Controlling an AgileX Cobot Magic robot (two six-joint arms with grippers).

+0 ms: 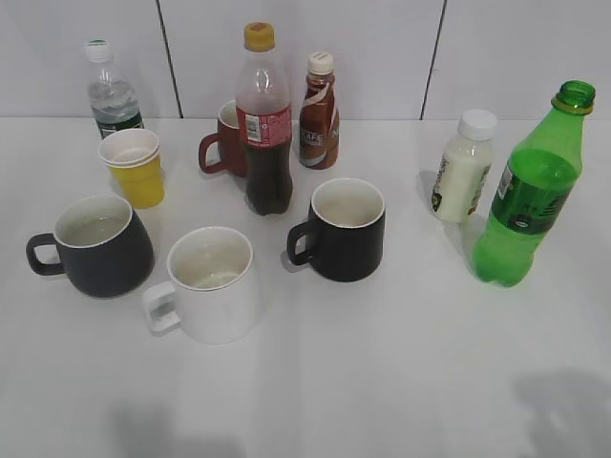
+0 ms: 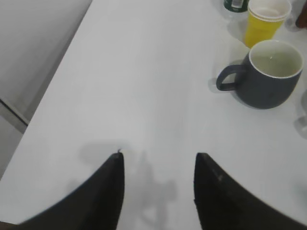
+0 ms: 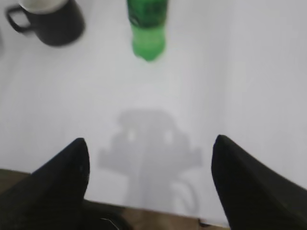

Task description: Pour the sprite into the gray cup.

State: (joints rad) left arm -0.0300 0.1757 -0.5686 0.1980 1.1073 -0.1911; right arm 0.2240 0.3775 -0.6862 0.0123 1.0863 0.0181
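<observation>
The left claw (image 2: 158,165) hangs spread over bare table (image 2: 144,86), pinching nothing. Ahead of it and to its right stands the gray cup (image 2: 266,72), upright, handle turned toward the claw's side; a yellow cup (image 2: 264,21) stands just beyond it. The right claw (image 3: 148,158) is also spread wide, with nothing between its 2 fingers. The sprite (image 3: 147,26) stands upright straight ahead of it, well apart, capped in the exterior view; a black mug (image 3: 50,21) sits ahead to the left.
</observation>
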